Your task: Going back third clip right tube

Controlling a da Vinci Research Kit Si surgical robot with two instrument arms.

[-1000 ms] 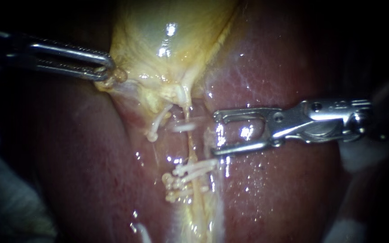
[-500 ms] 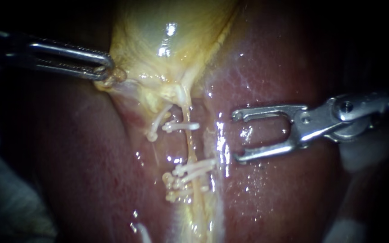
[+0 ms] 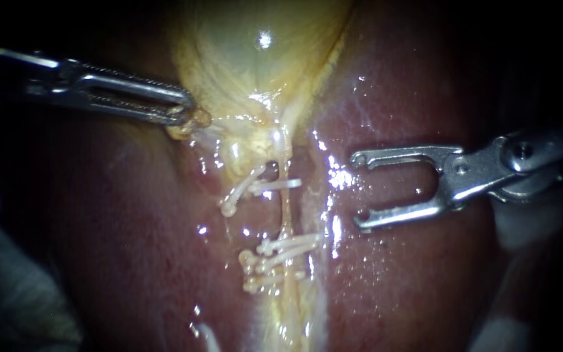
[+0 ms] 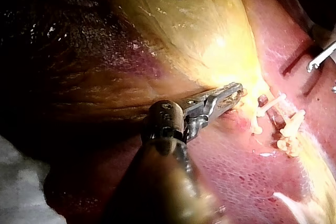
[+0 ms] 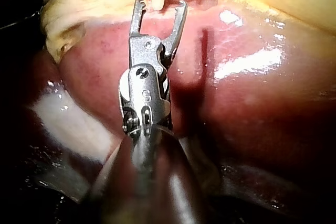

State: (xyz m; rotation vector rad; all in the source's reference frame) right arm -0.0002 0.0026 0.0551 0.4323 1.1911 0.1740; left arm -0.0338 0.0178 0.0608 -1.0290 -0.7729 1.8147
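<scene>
The right instrument shows its hand open and empty, the two jaws spread wide over the liver with nothing between them. The tips face the tubes but stand clear of them, and the shaft runs off nearly level to the right. Just ahead of the tips the upper clip sits across the right tube, with the lower clips bunched further down the same strand. This looks like the backing-off step with the clip set. The next move calls for a straight pull along the shaft, with the open jaws kept off the clips and the wet liver surface. The left instrument has its hand closed on a fold at the edge of the gallbladder and holds it out to the left, its shaft nearly level.
</scene>
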